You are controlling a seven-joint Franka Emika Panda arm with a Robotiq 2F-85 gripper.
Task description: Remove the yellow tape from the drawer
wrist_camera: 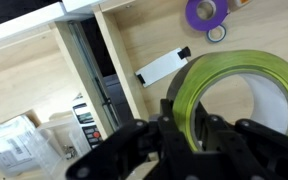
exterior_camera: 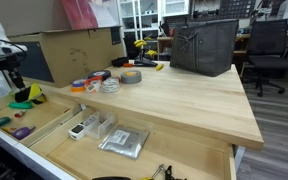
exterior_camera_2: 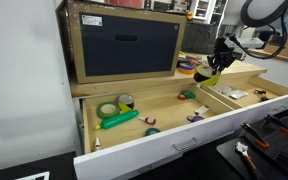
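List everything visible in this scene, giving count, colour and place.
yellow tape: one roll, yellow, in the gripper, over a drawer
drawers: two, light wood with white fronts, pulled open under the tabletop
green tape roll: one, green, drawer end compartment
purple tape roll: one, purple, drawer floor
plastic bag: one, clear, in a drawer
grey tape roll: one, grey, on the tabletop
cardboard box: one, brown, on the tabletop
dark bag: one, dark grey, on the tabletop
office chair: one, black, behind the table
gripper: one, black, shut on the yellow tape

A black office chair [exterior_camera: 269, 45] stands on grey floor [exterior_camera: 279, 125] beyond the light-wood tabletop [exterior_camera: 174, 100]
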